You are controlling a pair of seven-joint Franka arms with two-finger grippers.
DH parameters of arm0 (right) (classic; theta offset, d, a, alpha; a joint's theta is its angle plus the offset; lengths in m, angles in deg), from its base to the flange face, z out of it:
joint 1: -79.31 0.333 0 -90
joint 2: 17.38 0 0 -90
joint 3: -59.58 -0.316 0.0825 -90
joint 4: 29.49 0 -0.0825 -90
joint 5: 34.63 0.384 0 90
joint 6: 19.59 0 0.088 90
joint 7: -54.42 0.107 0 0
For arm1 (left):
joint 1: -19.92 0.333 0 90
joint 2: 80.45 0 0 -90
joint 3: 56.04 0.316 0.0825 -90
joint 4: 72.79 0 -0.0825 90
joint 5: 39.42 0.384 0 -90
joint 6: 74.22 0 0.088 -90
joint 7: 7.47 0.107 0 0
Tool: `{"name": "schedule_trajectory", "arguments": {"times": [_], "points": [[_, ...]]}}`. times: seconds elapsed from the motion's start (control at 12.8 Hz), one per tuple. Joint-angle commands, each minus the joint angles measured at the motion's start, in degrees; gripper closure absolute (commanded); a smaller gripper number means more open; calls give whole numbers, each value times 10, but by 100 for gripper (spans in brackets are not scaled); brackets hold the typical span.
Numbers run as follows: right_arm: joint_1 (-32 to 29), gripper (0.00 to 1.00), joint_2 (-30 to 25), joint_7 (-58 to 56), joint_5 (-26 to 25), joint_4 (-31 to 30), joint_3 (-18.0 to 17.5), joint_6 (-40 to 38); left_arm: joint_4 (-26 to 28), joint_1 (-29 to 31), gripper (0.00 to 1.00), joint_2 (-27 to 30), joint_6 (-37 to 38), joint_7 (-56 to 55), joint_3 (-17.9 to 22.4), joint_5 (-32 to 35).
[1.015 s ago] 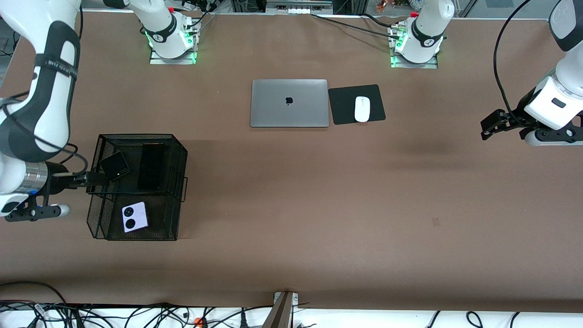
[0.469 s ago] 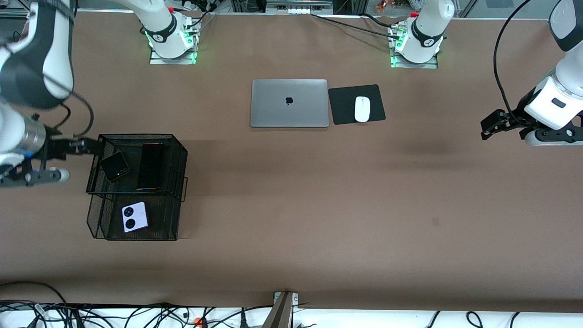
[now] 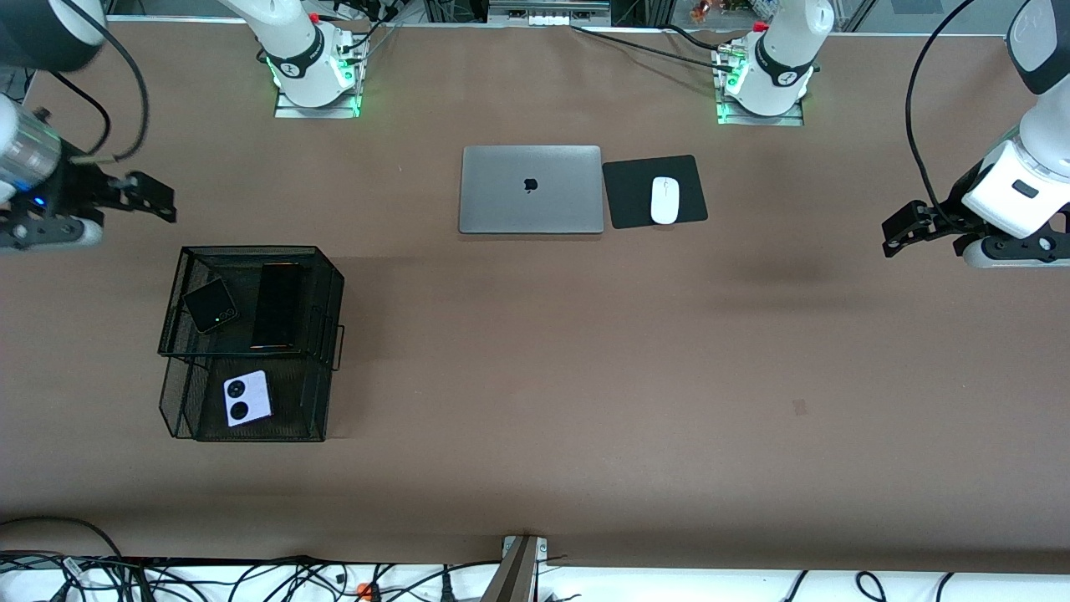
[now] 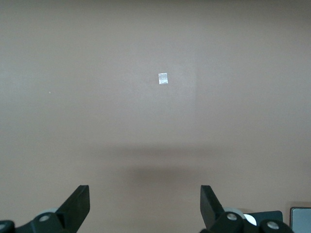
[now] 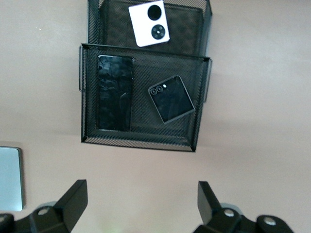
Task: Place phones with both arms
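Now all three phones (image 5: 164,99) lie below the right hand (image 5: 141,204).

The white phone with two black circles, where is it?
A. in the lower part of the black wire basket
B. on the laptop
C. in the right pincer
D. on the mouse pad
A: the white phone lies in the lower tier of the black wire basket, nearer the front camera than the two black phones on the upper tier, while the right pincer hangs empty over bare table.
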Motion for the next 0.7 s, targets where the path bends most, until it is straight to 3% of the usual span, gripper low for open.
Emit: {"name": "schedule_trajectory", "arguments": {"times": [0.0,0.16,0.62], "points": [[-56,0,-8,0,-9,28,-38,-39,-15,1,0,-6,12,7,-3,8],[-68,0,-4,0,-7,65,-41,-67,-16,1,0,-5,12,7,-3,8],[-68,0,-6,7,-1,66,-38,-75,-16,-1,0,-6,12,8,-3,9]]}}
